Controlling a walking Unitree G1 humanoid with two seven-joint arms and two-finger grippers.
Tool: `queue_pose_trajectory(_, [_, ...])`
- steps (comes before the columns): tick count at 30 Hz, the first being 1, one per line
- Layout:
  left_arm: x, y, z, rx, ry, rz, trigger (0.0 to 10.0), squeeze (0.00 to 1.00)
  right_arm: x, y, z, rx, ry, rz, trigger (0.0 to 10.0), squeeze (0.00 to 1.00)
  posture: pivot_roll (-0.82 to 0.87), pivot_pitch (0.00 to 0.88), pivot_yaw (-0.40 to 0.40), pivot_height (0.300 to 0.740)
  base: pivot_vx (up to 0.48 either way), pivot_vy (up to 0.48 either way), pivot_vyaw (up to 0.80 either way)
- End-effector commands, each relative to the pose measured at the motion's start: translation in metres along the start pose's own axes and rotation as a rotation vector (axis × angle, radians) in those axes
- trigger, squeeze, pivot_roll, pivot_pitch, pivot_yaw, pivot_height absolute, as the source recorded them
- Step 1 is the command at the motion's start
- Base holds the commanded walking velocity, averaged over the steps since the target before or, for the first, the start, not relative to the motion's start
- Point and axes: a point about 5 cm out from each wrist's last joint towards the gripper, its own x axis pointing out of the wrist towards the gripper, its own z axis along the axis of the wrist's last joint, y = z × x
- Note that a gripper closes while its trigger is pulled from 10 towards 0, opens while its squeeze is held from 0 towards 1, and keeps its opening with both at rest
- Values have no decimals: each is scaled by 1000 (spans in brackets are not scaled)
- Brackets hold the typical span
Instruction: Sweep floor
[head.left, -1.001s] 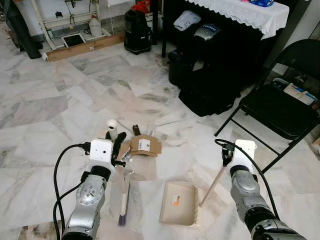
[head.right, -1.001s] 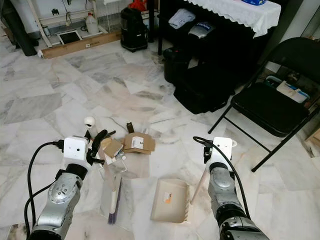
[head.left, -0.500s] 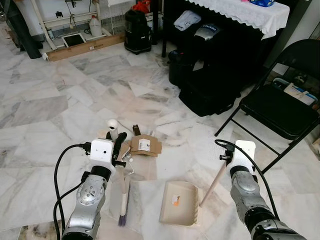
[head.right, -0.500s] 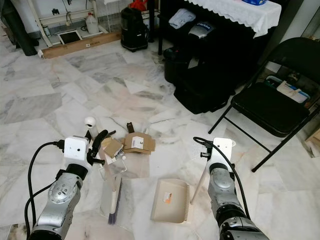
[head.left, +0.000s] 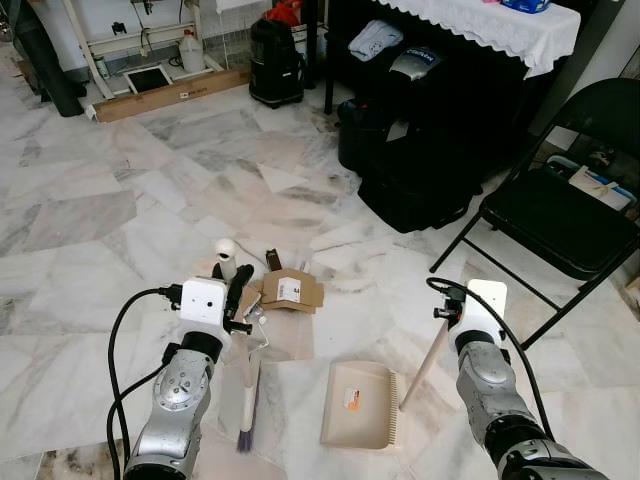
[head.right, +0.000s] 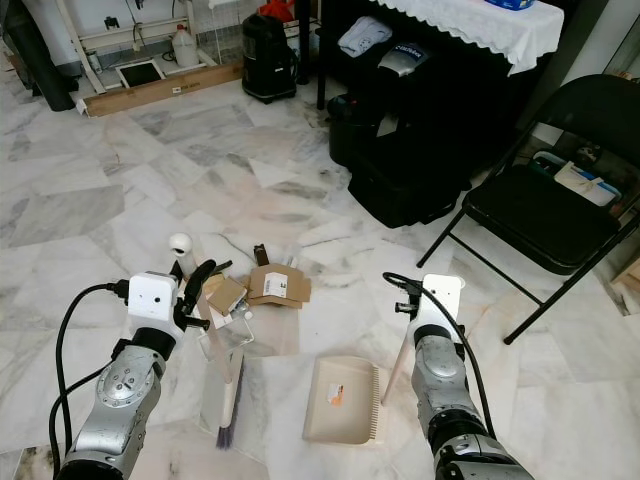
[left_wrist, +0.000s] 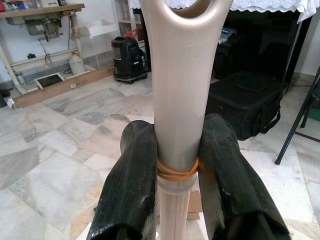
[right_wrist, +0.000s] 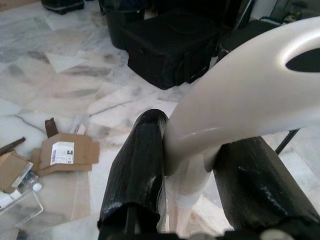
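My left tool (left_wrist: 179, 165) is clamped on the brush handle (left_wrist: 180, 100), both black fingers (left_wrist: 132, 190) pressed to its sides just above an orange rubber band. The brush (head.left: 247, 400) slants down to the marble floor (head.left: 90, 220), its dark bristles resting at about 7 o'clock from the litter.

That litter is not gathered yet, as I judge it: a flattened cardboard box at 3 o'clock from my left wrist, plus smaller scraps and a clear plastic piece. None of it lies in the dustpan (head.left: 358, 405), whose tray sits flat on the floor at 5 o'clock from the box and looks bare apart from its orange sticker. So I would call the sweep barely begun; the whole pile has to be pushed across and into the pan.

My right tool (right_wrist: 187, 175) is closed on the dustpan's pale upright handle (head.left: 428, 362).

The head views give the layout: a black folding chair (head.left: 560, 215) at 2 o'clock, black cases (head.left: 420, 170) under a draped counter (head.left: 500, 25). The 2 wrist views add what those cannot, namely how each grip sits on its handle.
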Motion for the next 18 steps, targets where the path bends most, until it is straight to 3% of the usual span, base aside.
queue_pose_trajectory(1, [0, 4, 8, 10, -37, 15, 10000, 0, 2, 0, 16, 3, -98, -3, 7490, 0, 41, 88, -39, 740, 0, 0, 0])
queue_pose_trajectory(2, [0, 4, 8, 10, -37, 15, 10000, 0, 2, 0, 16, 3, -98, -3, 7490, 0, 41, 88, -39, 740, 0, 0, 0])
queue_pose_trajectory(3, [0, 5, 8, 12, -40, 22, 10000, 0, 2, 0, 20, 17, -129, -5, 10000, 0, 41, 88, -39, 740, 0, 0, 0])
queue_pose_trajectory(10, [1, 14, 14, -5, -58, 84, 10000, 0, 0, 8, 38, 72, -259, 40, 10000, 0, 42, 88, -38, 740, 0, 0, 0])
queue_pose_trajectory(18, [5, 29, 13, -53, -34, 199, 10000, 0, -2, 14, 41, 87, -282, 82, 10000, 0, 45, 84, -37, 740, 0, 0, 0])
